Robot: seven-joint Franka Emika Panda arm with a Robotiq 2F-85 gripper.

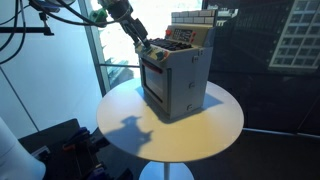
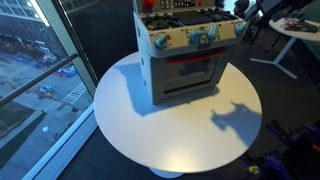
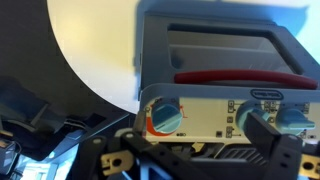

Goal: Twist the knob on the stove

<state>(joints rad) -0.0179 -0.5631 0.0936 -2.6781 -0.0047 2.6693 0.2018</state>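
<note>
The grey toy stove (image 1: pixel 175 80) stands on the round white table (image 1: pixel 215 125), and also shows in an exterior view (image 2: pixel 185 70). It has a dark oven door with a red handle (image 3: pixel 240 77). In the wrist view its beige knob panel carries blue knobs: one with a red arc (image 3: pixel 165 117), one partly behind a finger (image 3: pixel 245 114), and one at the frame's edge (image 3: pixel 293 119). My gripper (image 3: pixel 200 138) is open right at the panel, its dark fingers spread either side of the knob with the red arc. In both exterior views it is at the stove's upper front edge (image 1: pixel 148 48) (image 2: pixel 238 30).
The table's bare top (image 2: pixel 150 125) lies in front of and beside the stove. Large windows (image 2: pixel 40 50) are close behind the table. Black equipment and cables (image 1: pixel 60 150) sit on the floor by the table. Another white table (image 2: pixel 295 30) stands further off.
</note>
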